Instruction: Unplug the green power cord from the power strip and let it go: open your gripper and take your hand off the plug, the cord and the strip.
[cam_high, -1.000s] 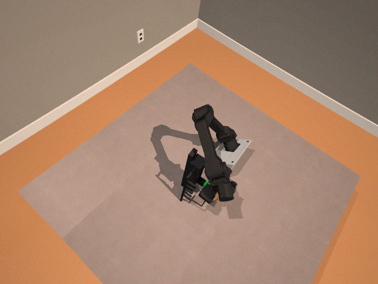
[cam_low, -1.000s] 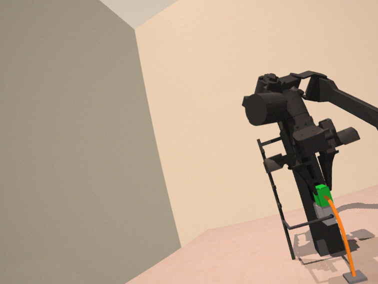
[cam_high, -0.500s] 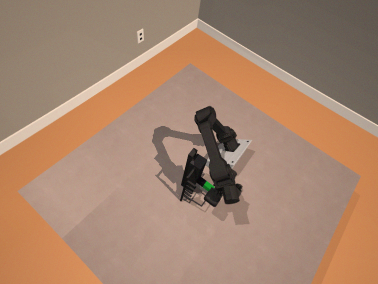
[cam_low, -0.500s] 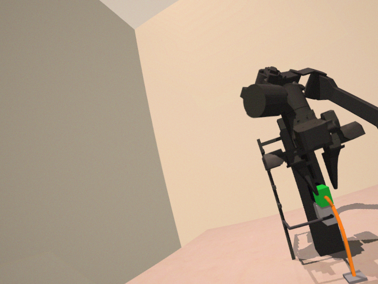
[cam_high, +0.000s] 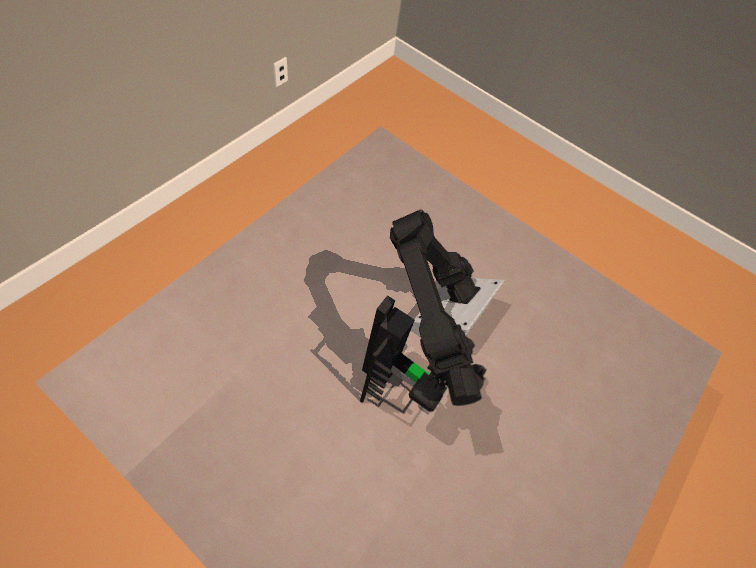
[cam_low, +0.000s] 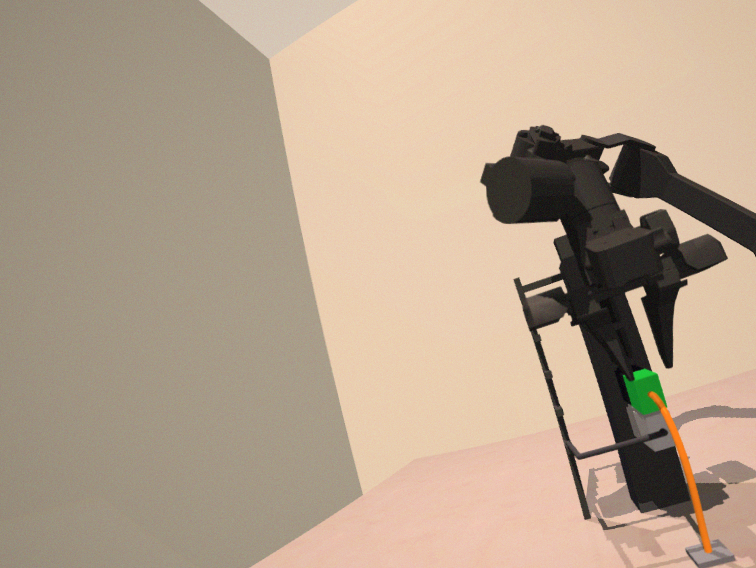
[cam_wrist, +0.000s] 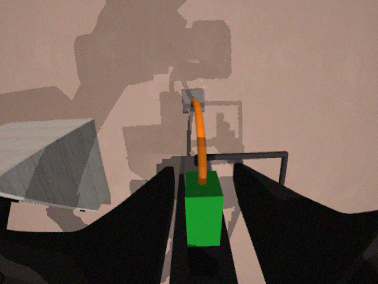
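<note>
The green plug (cam_high: 416, 371) (cam_low: 644, 390) (cam_wrist: 203, 220) sits at the face of the tall, leaning black power strip (cam_high: 397, 322) (cam_low: 658, 488). Its black rear part points into the strip; how deep it is seated cannot be seen. An orange cord (cam_low: 689, 473) (cam_wrist: 200, 135) runs from the plug down to a small grey pad (cam_low: 716, 555) (cam_wrist: 198, 94) on the floor. My gripper (cam_low: 650, 372) (cam_wrist: 203, 172) is open and empty. Its fingertips are at the plug's upper edge, one to each side, with gaps showing in the wrist view. The top view hides the fingertips.
A grey block (cam_low: 653, 427) is just below the plug. A thin dark rod (cam_low: 611, 447) (cam_wrist: 250, 156) runs from it to a black frame beside the strip. A pale grey plate (cam_high: 485, 296) lies under the arm's base. A grey wedge shape (cam_wrist: 65, 165) shows left in the wrist view.
</note>
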